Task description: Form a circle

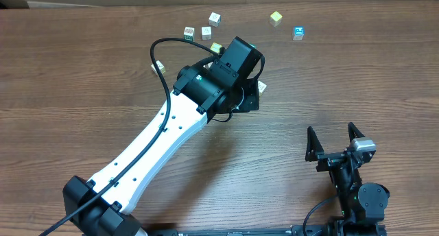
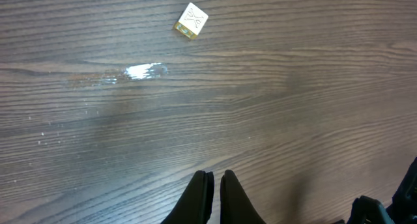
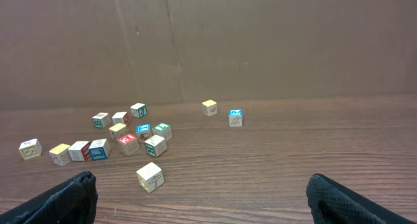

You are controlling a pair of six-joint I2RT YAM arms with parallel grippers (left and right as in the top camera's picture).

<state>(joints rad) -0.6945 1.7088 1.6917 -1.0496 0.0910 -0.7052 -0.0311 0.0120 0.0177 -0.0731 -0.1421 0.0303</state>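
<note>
Small wooden letter cubes lie at the far side of the table. In the right wrist view a tight cluster (image 3: 142, 137) forms a rough ring: a yellow cube (image 3: 118, 130), a red-printed cube (image 3: 128, 144), and blue, green and whitish ones. From overhead my left arm's wrist (image 1: 233, 61) covers most of this cluster. My left gripper (image 2: 214, 178) is shut with nothing in it, high over bare wood, and one pale cube (image 2: 191, 20) lies well ahead of it. My right gripper (image 1: 330, 130) stands wide open at the near right, holding nothing.
Loose cubes lie apart: a yellow one (image 1: 276, 17) and a blue-printed one (image 1: 298, 32) at the far right, an umbrella cube (image 3: 150, 176) nearer, and a row (image 3: 79, 150) to the left. A brown wall (image 3: 208, 48) backs the table.
</note>
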